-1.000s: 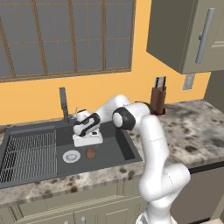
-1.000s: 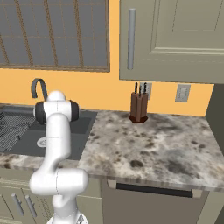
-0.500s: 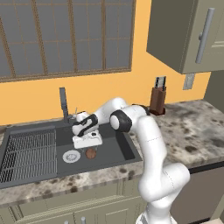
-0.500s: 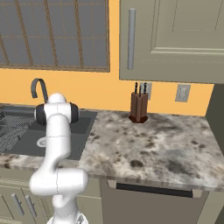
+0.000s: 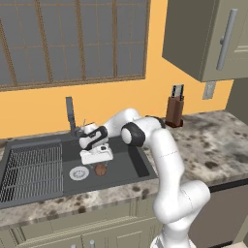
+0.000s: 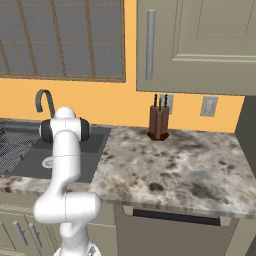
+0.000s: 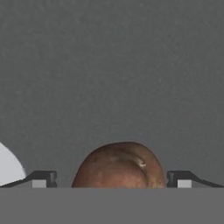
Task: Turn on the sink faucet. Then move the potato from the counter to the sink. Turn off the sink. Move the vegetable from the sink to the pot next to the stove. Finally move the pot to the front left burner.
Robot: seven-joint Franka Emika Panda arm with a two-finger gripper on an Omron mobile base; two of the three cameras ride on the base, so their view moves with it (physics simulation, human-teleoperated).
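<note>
The potato (image 5: 100, 169) is located on the floor of the sink (image 5: 131, 167), just beside the drain (image 5: 78, 173) on the side toward the counter (image 5: 213, 145). The gripper (image 5: 99, 160) is positioned directly above the potato, with its jaws spread fully apart and nothing held between them. In the hand view the potato (image 7: 119, 165) is seen between the two fingertips (image 7: 43, 178), with clearance on both sides.

The step in hand is judged to be the pick-up of the vegetable from the sink. A straight descent should be made so that the potato is kept centred between the jaws. Closure should be applied across the widest part of the rounded body, as a high grip is likely to let it roll or slip out. The faucet (image 5: 70, 115) behind the drain should be cleared on lifting.
</note>
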